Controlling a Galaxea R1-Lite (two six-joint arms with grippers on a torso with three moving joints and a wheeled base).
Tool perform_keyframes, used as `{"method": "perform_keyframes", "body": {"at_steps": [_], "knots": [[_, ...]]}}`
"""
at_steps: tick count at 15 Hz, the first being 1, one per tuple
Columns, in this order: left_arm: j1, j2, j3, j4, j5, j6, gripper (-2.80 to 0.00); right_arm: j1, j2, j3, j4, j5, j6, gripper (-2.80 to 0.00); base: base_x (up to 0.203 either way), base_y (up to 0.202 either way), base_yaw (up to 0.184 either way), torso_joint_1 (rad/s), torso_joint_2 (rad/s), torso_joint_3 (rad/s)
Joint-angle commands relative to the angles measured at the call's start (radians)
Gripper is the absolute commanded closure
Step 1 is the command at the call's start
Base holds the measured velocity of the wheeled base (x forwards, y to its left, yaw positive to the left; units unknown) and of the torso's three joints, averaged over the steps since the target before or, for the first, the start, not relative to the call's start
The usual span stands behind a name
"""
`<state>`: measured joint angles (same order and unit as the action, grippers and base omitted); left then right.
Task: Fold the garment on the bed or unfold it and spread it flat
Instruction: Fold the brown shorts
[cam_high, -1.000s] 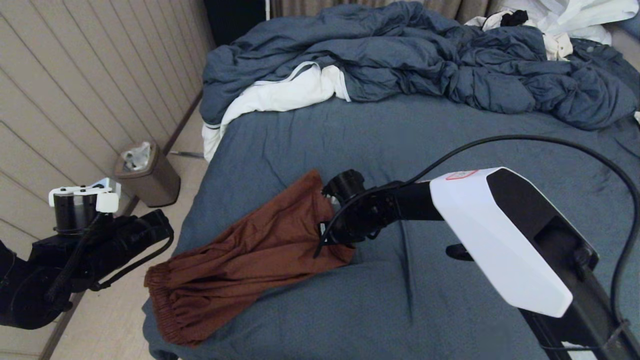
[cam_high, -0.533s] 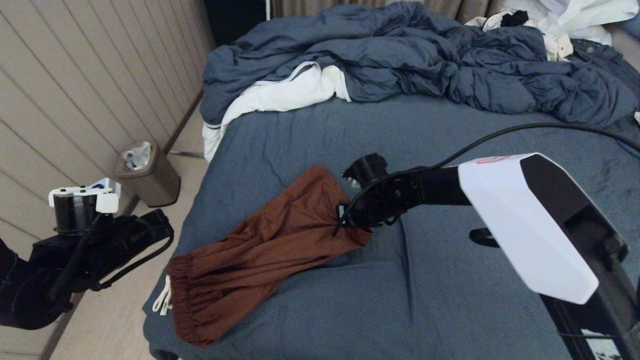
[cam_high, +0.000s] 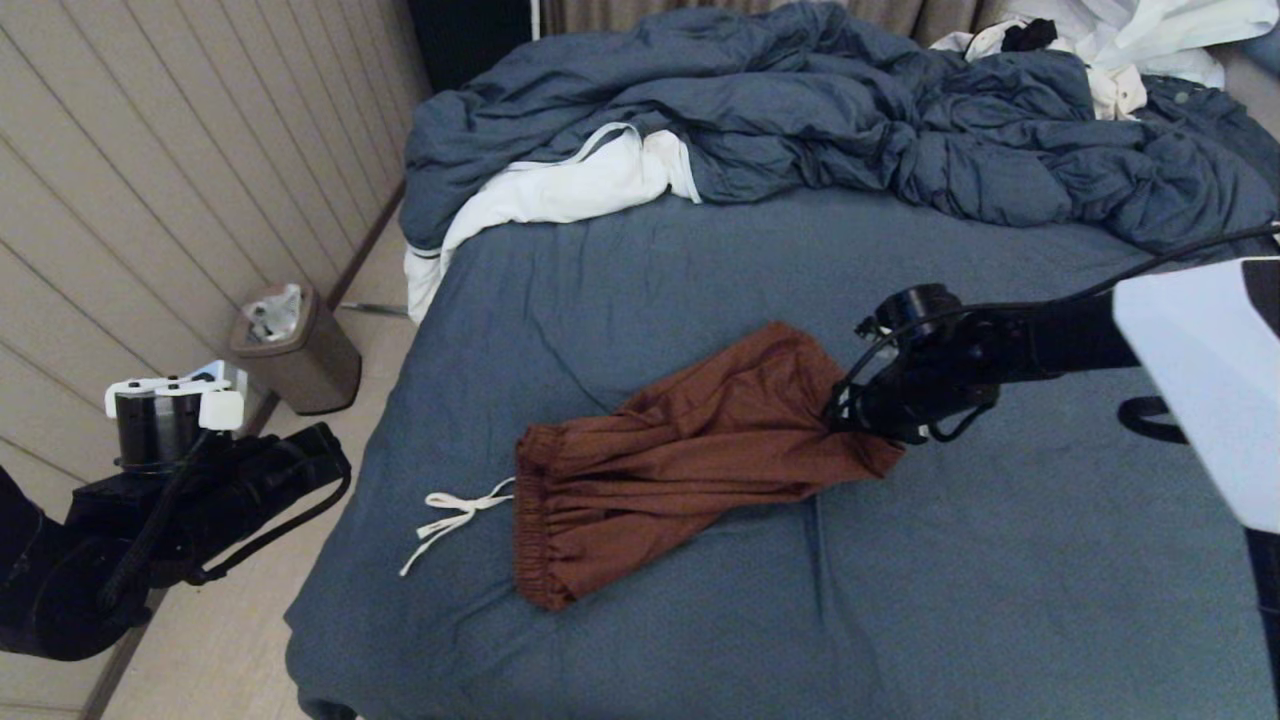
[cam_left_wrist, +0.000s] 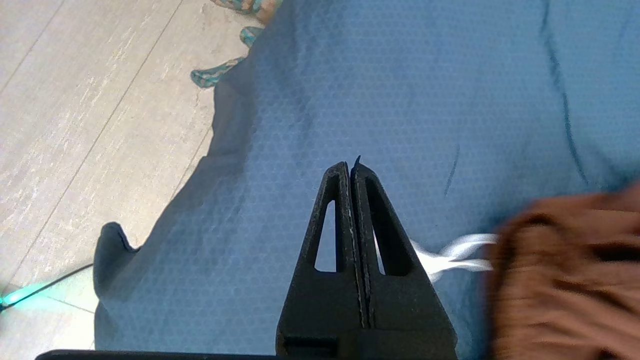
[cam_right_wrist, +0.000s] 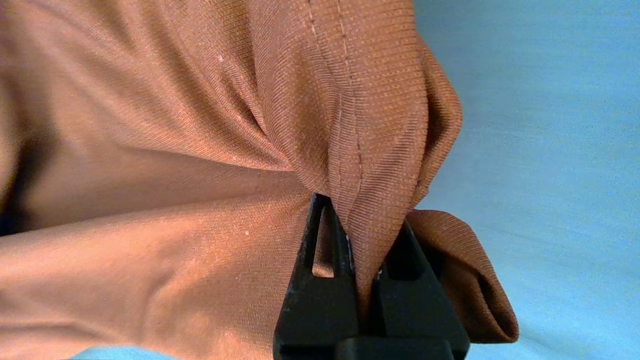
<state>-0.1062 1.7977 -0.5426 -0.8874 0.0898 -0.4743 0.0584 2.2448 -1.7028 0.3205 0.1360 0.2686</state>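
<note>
The rust-brown shorts (cam_high: 690, 455) lie stretched across the middle of the dark blue-grey bed (cam_high: 700, 270). Their gathered waistband (cam_high: 535, 530) points toward the bed's left edge, and the white drawstring (cam_high: 450, 515) trails on the sheet beside it. My right gripper (cam_high: 850, 420) is shut on the hem end of the shorts. In the right wrist view a stitched fold of the shorts (cam_right_wrist: 175, 175) is pinched in the gripper (cam_right_wrist: 362, 215). My left gripper (cam_high: 325, 460) hangs off the bed's left side, shut and empty (cam_left_wrist: 350, 167). Drawstring (cam_left_wrist: 450, 255) and waistband (cam_left_wrist: 565, 280) show beside it.
A rumpled blue duvet (cam_high: 850, 110) covers the far end of the bed, with white clothes (cam_high: 560, 190) tucked under its left part and more (cam_high: 1140, 30) at the far right. A brown bin (cam_high: 295, 350) stands on the floor by the panelled wall.
My right gripper has dragged the shorts to the right, from the bed's left edge toward its middle. The drawstring has come into view on the sheet. The left arm has stayed put.
</note>
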Motion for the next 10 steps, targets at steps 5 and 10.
{"method": "perform_keyframes", "body": {"at_steps": [5, 10], "knots": [[0.000, 0.009, 0.001, -0.004, 0.002, -0.002, 0.00, -0.286, -0.101, 0.071, 0.002, 0.066, -0.113, 0.00, 0.000, 0.000, 0.000, 0.000, 0.00, 0.000], [0.000, 0.010, 0.001, -0.005, 0.002, -0.003, 0.00, -0.147, -0.154, 0.034, 0.003, 0.066, -0.098, 0.00, 0.000, 0.000, 0.000, 0.000, 0.00, 0.000]]}}
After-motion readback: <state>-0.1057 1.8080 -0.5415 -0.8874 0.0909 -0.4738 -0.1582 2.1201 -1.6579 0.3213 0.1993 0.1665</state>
